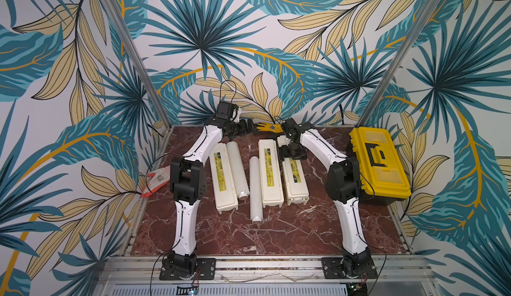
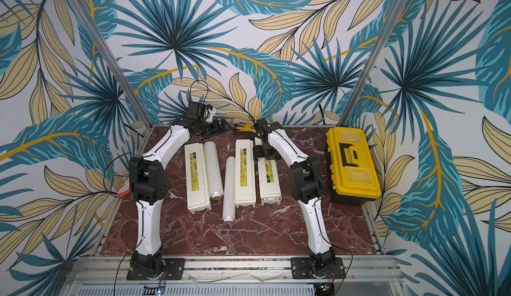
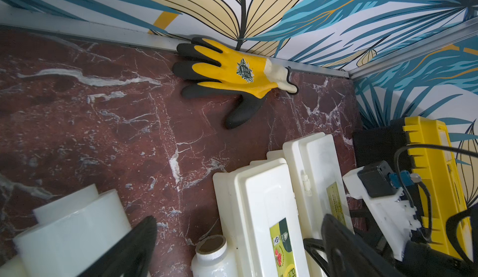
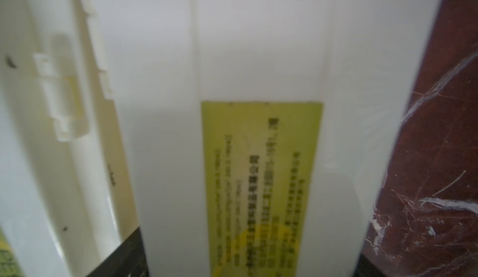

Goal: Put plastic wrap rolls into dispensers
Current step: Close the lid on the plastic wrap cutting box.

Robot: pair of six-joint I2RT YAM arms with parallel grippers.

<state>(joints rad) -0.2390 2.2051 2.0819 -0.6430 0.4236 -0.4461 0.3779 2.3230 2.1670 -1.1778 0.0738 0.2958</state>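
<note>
Left gripper (image 1: pixel 247 127): fingers spread wide, nothing between them. It hovers over the far edge of the table (image 1: pixel 276 233), aimed right at a yellow glove (image 3: pixel 232 68), probably just standing clear.

Left dispenser (image 1: pixel 223 178): lid shut. Left roll (image 1: pixel 237 170) lies parallel, just along its right side. Mid roll (image 1: pixel 255 189) is also parallel, just left of the mid dispenser (image 1: pixel 270 175), and sticks out nearer. That lid is shut too. Each roll looks paired with a box for loading; neither is in. Only two rolls show, and I can't say where the third is.

Right dispenser (image 1: pixel 296 182): just right of the mid one, lid down. Right gripper (image 1: pixel 293 157) sits over its far half. Its fingers (image 4: pixel 121 255) are wide apart, straddling the box and flush to both long sides in the blurred wrist view. This reads as a grip, likely to steady the box or start the lid.

Toolbox (image 1: pixel 378 164): far right, shut, not involved.
</note>
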